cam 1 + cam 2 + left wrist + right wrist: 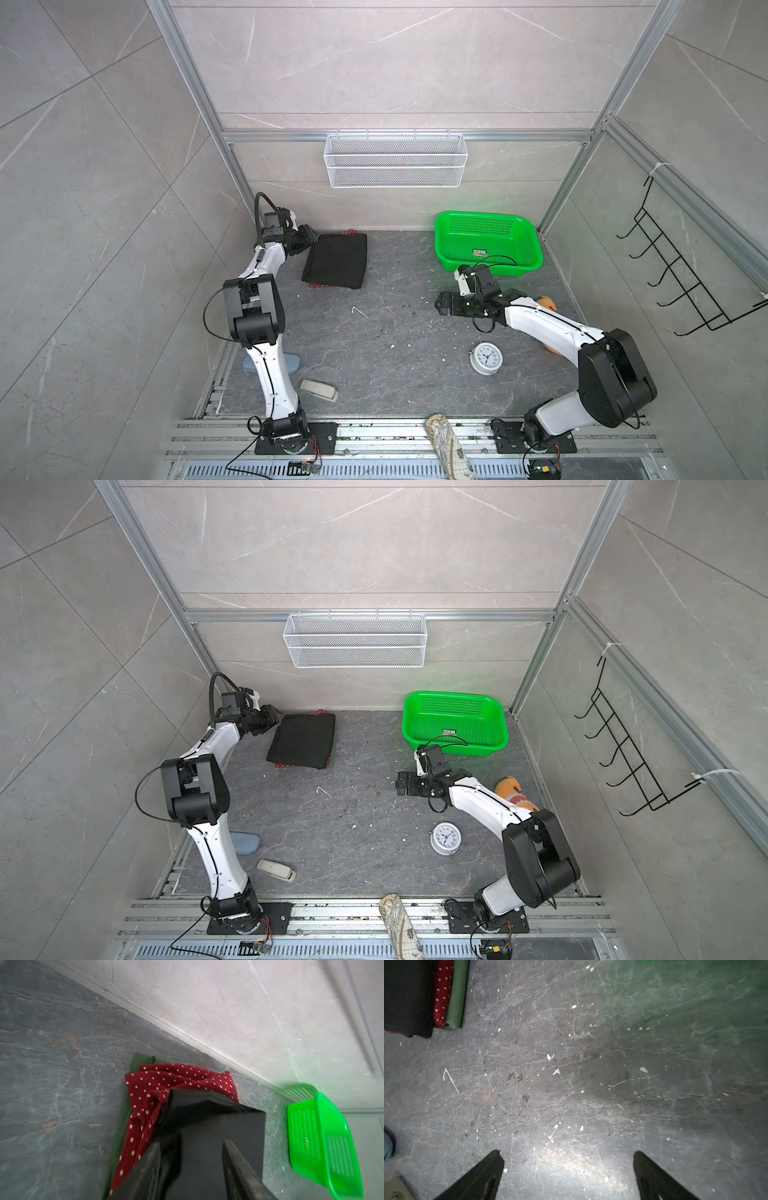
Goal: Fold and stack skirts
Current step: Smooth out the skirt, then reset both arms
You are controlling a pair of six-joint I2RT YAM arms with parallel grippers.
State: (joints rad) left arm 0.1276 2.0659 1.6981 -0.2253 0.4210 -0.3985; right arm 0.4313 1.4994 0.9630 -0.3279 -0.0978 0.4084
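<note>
The skirts lie in a folded pile at the back left of the floor. The black skirt [336, 262] [303, 739] is on top. Under it the red polka-dot skirt [350, 231] [166, 1084] shows crumpled at the edges. The olive green skirt [141, 1059] [457, 993] lies at the bottom. My left gripper [314, 239] [191, 1144] sits at the black skirt's far left corner, its jaws apart over the black cloth [218, 1122] and pinching nothing. My right gripper [438, 305] [569, 1157] hovers wide open above bare floor, well to the right of the pile.
A green plastic basket [523, 268] stands at the back right. A white alarm clock [486, 358] lies near the right arm, with an orange plush fish [513, 793] behind that arm. A beige patterned roll [446, 444], a cream handset-like object [318, 390] and a blue-grey pad [291, 361] lie near the front.
</note>
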